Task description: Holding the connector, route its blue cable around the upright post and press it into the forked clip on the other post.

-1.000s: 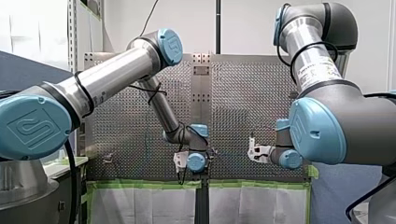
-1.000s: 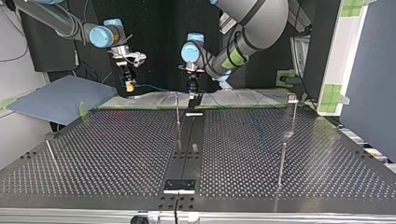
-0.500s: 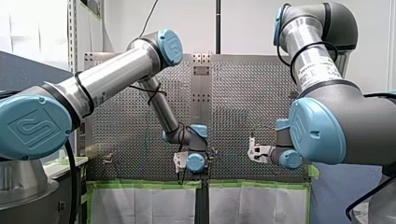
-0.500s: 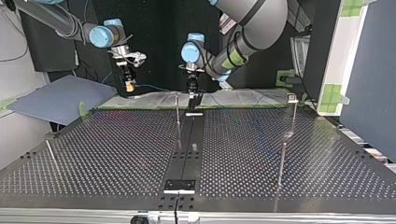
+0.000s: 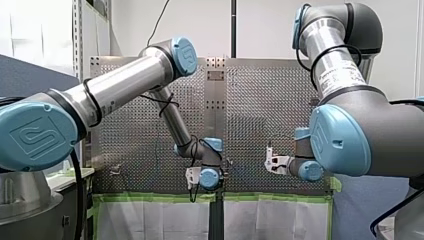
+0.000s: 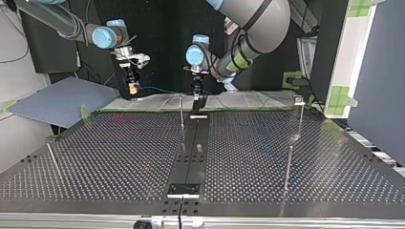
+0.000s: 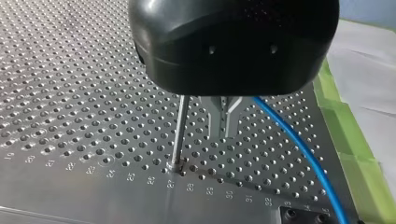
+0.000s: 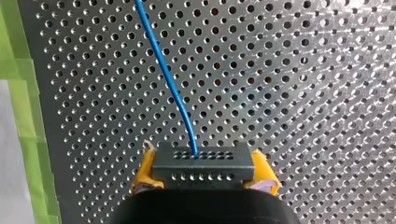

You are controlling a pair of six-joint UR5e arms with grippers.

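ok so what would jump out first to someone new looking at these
The blue cable, running out of the dark connector clamped between my right gripper's yellow pads. Next, in the left wrist view, the thin upright post standing beside my left gripper, with the cable passing on the gripper's other side.

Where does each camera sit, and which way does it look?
Front view: behind the arms, looking at the upright perforated panel; my left arm and my right arm enter from the sides.
Top view: over the panel, high, facing both arms.
Left wrist view: on my left arm, looking along my left pincer at the upright post.
Right wrist view: on my right arm, over my right pincer, shut on the connector.
Both wrist views show the blue cable.
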